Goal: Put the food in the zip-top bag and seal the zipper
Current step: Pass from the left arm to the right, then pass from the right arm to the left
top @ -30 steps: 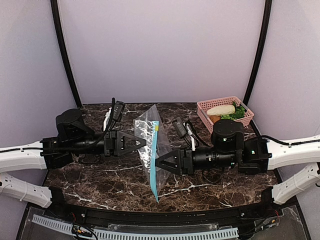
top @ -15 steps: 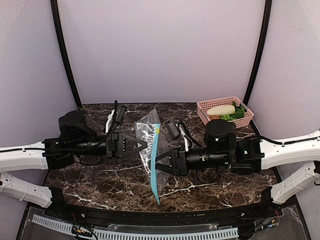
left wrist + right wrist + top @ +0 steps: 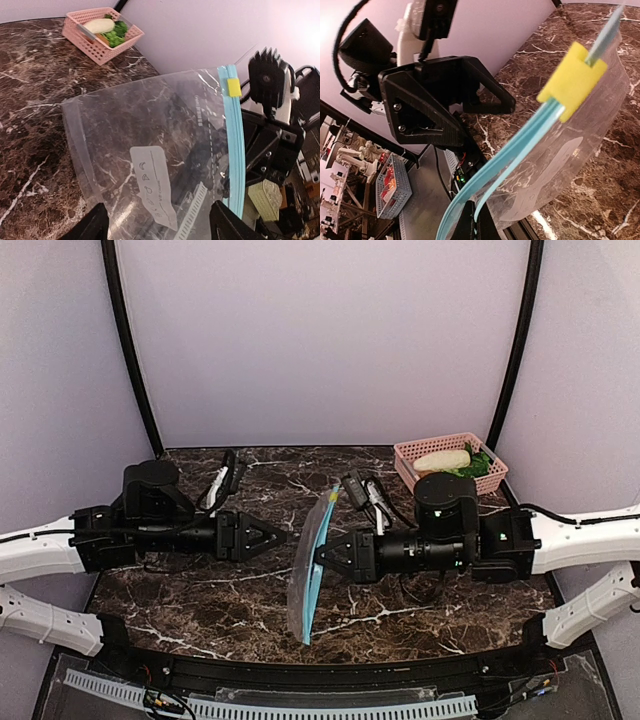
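You are looking at a pink basket (image 3: 400, 455) sitting at the far right corner of the marble table (image 3: 200, 590), and it is holding all the food (image 3: 455, 462): a pale long piece, green leafy pieces and an orange-brown lump. The zip-top bag (image 3: 308, 585) is hanging between your two arms, well apart from the basket, and it is carrying nothing inside. It is showing clear and crinkly, with a white printed label (image 3: 152, 187) on its side. The teal zipper (image 3: 235, 150) is running along the edge facing the right arm, with a yellow slider (image 3: 572, 80) sitting on it; below the slider the two teal tracks are parting slightly. Your right gripper (image 3: 322, 552) is pinching that teal edge with its jaws closed. Your left gripper (image 3: 272, 538) is standing just beside the bag's clear side, fingers spread wide and gripping nothing.
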